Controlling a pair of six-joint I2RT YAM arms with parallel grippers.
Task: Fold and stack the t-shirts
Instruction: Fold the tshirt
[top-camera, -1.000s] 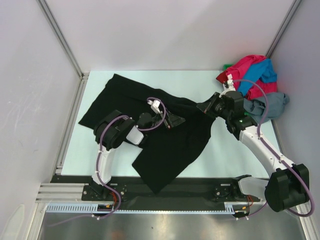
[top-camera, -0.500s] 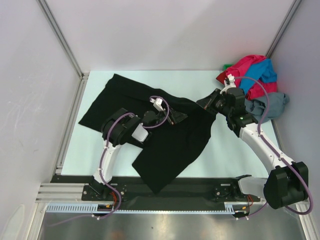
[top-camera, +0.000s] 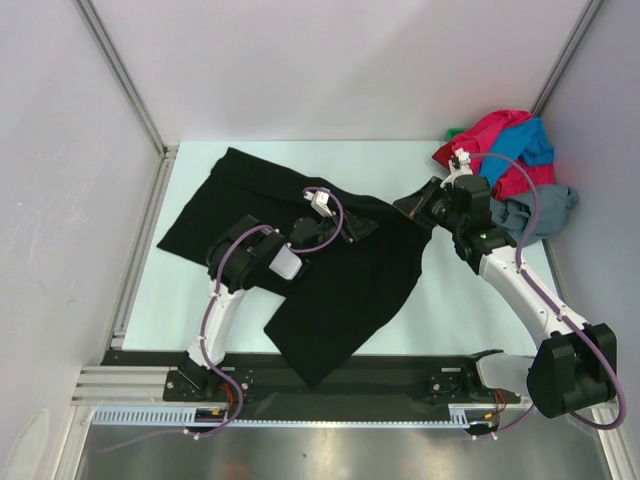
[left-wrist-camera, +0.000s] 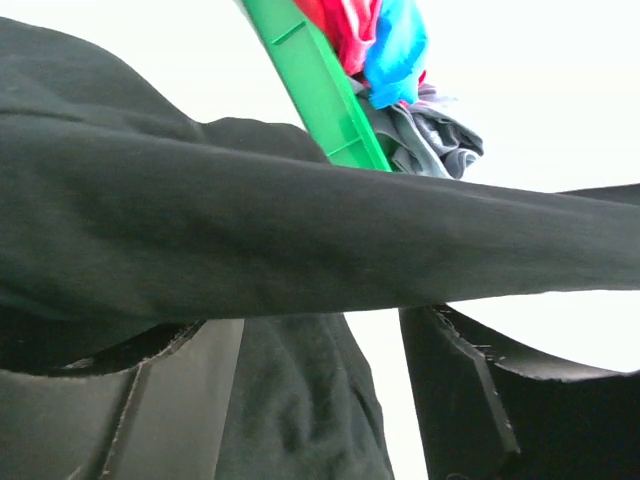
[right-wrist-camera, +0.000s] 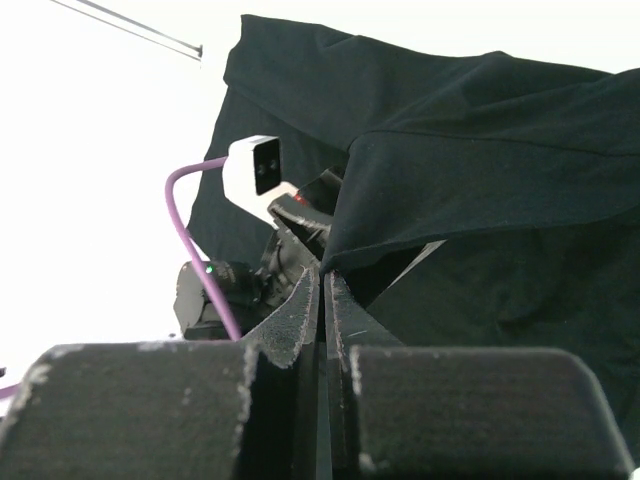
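A black t-shirt (top-camera: 330, 270) lies spread over the middle of the table. My right gripper (top-camera: 412, 207) is shut on its right edge (right-wrist-camera: 345, 235) and holds that edge up off the table, so a taut fold (left-wrist-camera: 300, 230) stretches across the left wrist view. My left gripper (top-camera: 358, 228) sits low on the shirt's middle, under that fold, with its jaws apart and black cloth (left-wrist-camera: 300, 400) lying between the fingers (left-wrist-camera: 170, 400). At the back right corner is a pile of red-pink (top-camera: 492, 133), bright blue (top-camera: 530, 148) and grey (top-camera: 532, 212) t-shirts.
A green bin holds the pile, showing as a small green bit (top-camera: 455, 132) from above. White walls and metal posts (top-camera: 120, 75) close in the table. The black shirt's near corner (top-camera: 315, 375) hangs over the black front rail.
My left gripper has slid a little farther along the shirt under the raised fold, and its jaws have narrowed. My right gripper lifted the edge slightly, then held still.
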